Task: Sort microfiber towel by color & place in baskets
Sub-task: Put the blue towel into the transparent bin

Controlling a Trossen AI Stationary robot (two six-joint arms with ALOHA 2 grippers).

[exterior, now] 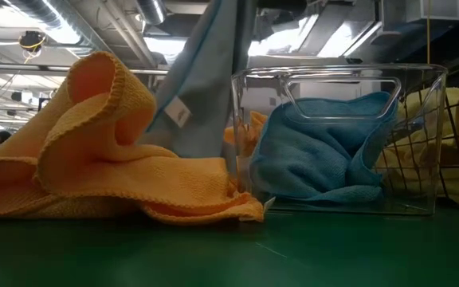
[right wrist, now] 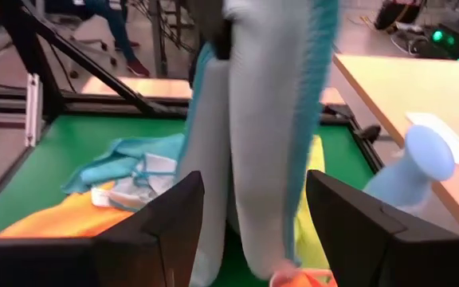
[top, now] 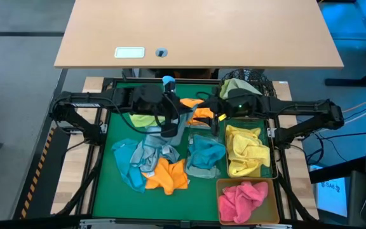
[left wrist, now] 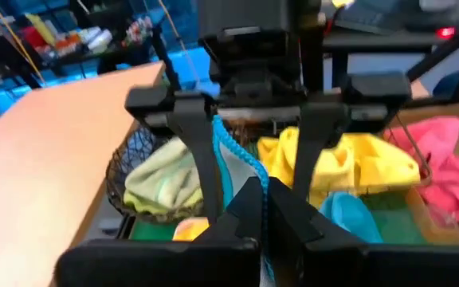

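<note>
Left end effector [left wrist: 249, 209] is gripping a grey-blue towel [right wrist: 261, 135], hanging below it; right end effector [right wrist: 249, 231] is waiting open just beside.

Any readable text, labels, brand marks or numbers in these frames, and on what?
None can be read.
Small white sewn-in tag on the hanging grey-blue microfiber towel: blurred, no legible print.
White rectangular label on the tan wooden desk: too small to read.

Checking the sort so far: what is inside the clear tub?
The clear tub holds a teal towel, bunched up. Whether anything lies under it cannot be seen; the towel covers the bottom.
</note>
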